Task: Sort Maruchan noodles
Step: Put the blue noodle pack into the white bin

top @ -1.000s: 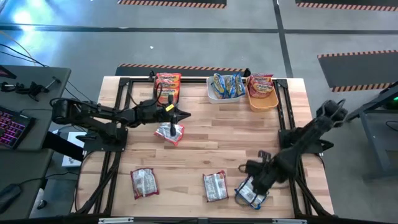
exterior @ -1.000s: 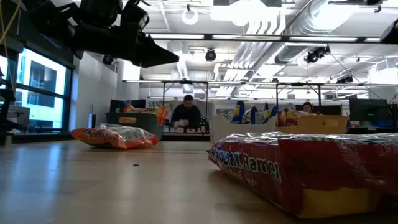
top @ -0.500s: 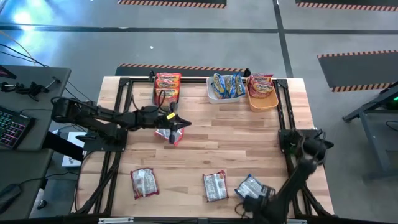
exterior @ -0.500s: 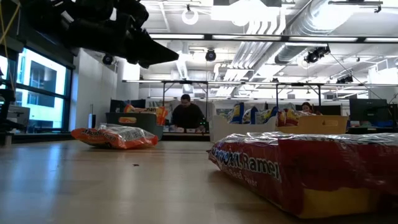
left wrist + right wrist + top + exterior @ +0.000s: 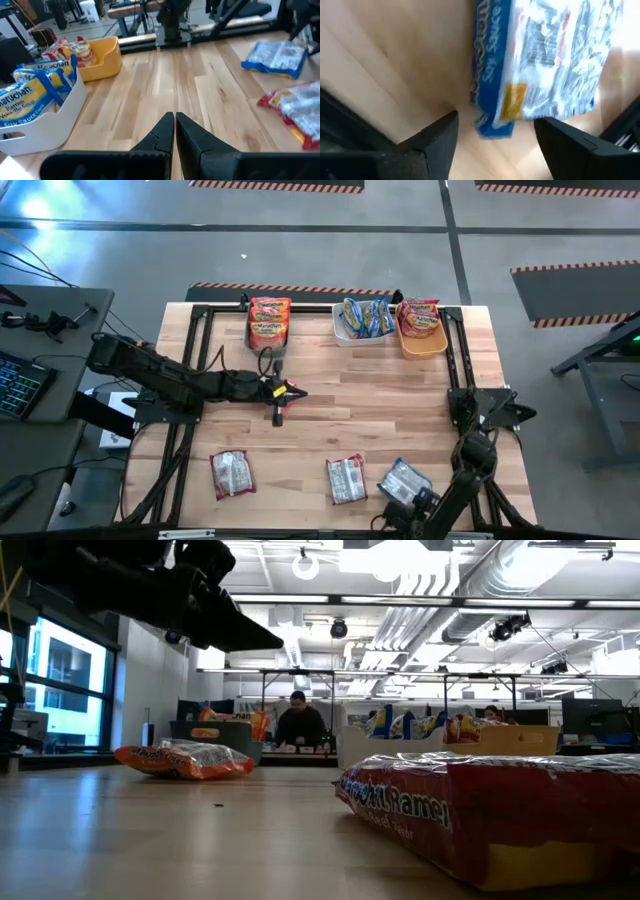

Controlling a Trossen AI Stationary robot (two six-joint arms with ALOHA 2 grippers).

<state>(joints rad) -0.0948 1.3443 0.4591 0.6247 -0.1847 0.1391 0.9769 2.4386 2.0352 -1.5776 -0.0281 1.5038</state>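
Right end effector has let go of the blue packet

Right end effector [image 5: 492,137] now wide, blue packet [image 5: 403,479] lying on the table [image 5: 360,400] just ahead of it; left end effector [image 5: 174,120] narrow, empty; this packet remains unsorted.

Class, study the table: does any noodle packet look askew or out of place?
Yes. The blue packet near the right claw lies skewed, printed back up. Three more packets also lie back up, outside the bins.

two dark jointed arms [image 5: 170,380] with tapered black fingers [image 5: 160,137].
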